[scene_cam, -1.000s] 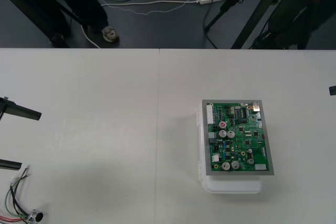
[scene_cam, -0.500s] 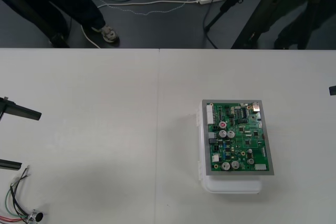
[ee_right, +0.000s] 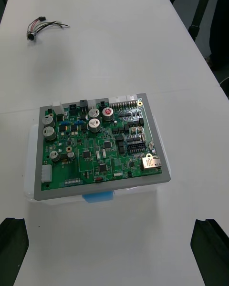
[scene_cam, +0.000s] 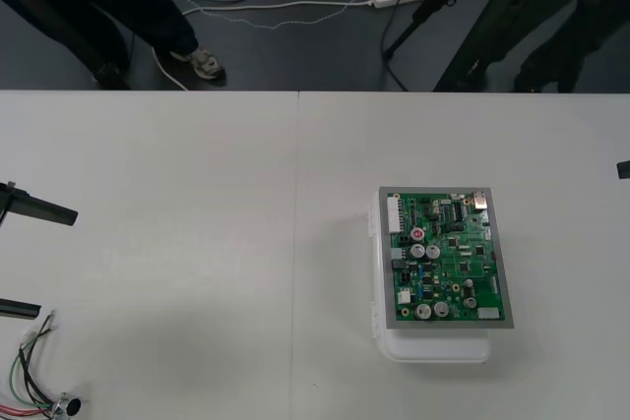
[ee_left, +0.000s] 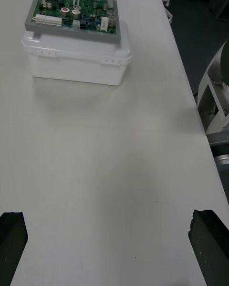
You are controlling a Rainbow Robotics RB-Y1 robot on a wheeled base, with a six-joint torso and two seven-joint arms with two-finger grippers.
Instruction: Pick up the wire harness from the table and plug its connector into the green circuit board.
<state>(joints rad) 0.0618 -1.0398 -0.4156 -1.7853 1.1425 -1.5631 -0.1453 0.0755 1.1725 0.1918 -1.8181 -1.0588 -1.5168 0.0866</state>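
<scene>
Table [scene_cam: 177, 174] first, biggest thing by far: plain, pale, matte, with a thin seam down it just left of centre in the front view. Past its far edge, a strip of dark floor [scene_cam: 325, 61] along the top of that frame, with loose white cables [scene_cam: 295, 2] looped over it.

Next down in size, right of centre in the front view: green circuit board [scene_cam: 448, 258], rectangular, grey-framed, lying flat on a white base [scene_cam: 433, 349]. From the left wrist view, looks like a glossy white plastic box with rounded corners and a lipped rim. Board surface crowded with shiny round silver cans, black chips and white connector strips.

Left gripper [scene_cam: 57, 263] at the left edge of the front view, black fingers [ee_left: 12, 240] wide apart, holding nothing, over bare table. Right gripper [ee_right: 110, 221] just poking in at the right edge of the front view, well apart from the board there; fingers [ee_right: 210, 250] spread wide too, nothing between them, board lying beyond them.

Smallest: wire harness [scene_cam: 34, 381], loose on the table in the lower left corner of the front view, just below the left gripper and well apart from the board. Thin red, black and green wires, curled, with a round metal socket [scene_cam: 67, 405] at one end. Not plugged in.
</scene>
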